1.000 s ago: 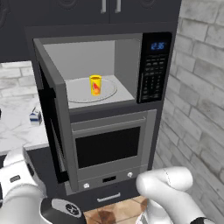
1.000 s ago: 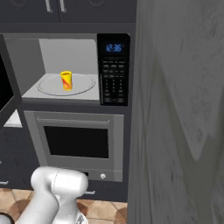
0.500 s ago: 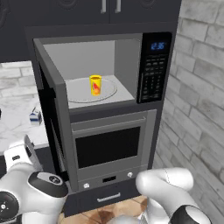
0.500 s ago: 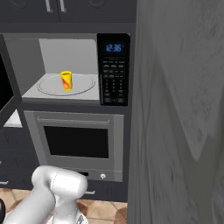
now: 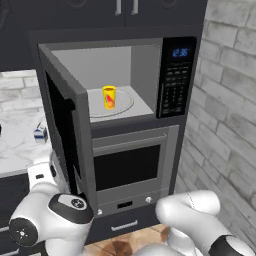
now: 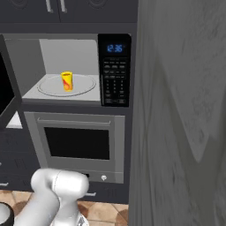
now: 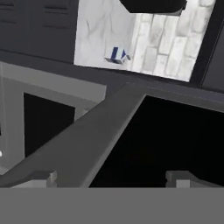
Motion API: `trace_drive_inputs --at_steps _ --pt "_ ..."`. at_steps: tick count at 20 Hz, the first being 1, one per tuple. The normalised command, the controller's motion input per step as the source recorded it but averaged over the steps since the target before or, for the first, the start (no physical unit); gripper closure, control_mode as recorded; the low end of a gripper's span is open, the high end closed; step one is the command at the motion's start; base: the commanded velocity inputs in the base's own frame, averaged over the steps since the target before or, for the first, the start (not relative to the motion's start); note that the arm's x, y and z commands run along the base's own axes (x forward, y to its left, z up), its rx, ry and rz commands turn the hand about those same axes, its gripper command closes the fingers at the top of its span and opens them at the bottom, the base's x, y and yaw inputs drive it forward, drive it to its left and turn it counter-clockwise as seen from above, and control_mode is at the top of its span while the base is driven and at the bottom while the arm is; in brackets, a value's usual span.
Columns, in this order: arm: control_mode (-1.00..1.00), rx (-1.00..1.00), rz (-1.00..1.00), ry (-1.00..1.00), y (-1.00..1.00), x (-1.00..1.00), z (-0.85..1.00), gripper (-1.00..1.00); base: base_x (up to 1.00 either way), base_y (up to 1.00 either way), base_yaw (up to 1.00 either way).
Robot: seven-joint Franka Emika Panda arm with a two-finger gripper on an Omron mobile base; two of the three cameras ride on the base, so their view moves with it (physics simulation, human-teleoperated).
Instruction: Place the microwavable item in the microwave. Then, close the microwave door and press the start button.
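Note:
The small yellow cup with its red-orange mark stands upright on the glass turntable inside the microwave. It also shows in the right base view as the cup. The microwave door hangs wide open to the left, its edge crossing the hand view diagonally with dark glass to the right. My gripper is open, its tips spread wide close to that door, nothing between them. My white hand sits low behind the door's outer side. The keypad shows a blue display.
A grey oven sits directly under the microwave. A small white-and-blue carton lies on the marble counter at the left, also seen in the hand view. A brick wall closes the right side.
My arm has risen at the lower left and brought the hand up against the outer side of the open door. The cup has not moved, but the door has swung slightly toward closing.

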Motion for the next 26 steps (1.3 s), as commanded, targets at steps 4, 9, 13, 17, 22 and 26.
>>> trace_drive_inputs --at_steps 4,9,13,17,22,26 --pt "-1.00 0.04 0.00 -0.02 -1.00 0.05 0.12 -1.00 0.00 0.00 0.00" --pt "-1.00 0.05 0.00 0.00 -1.00 0.36 0.28 -1.00 0.00 0.00 0.00" --pt "-1.00 0.08 0.00 0.00 -1.00 0.50 0.15 -1.00 0.00 0.00 0.00" --pt "-1.00 0.08 0.00 0.01 -1.00 0.57 0.26 -1.00 0.00 0.00 0.00" --pt "-1.00 0.06 0.05 0.00 -0.81 0.63 0.34 -1.00 0.00 0.00 0.00" --pt "-1.00 0.07 0.10 0.00 -0.49 0.84 0.25 -1.00 0.00 0.00 0.00"
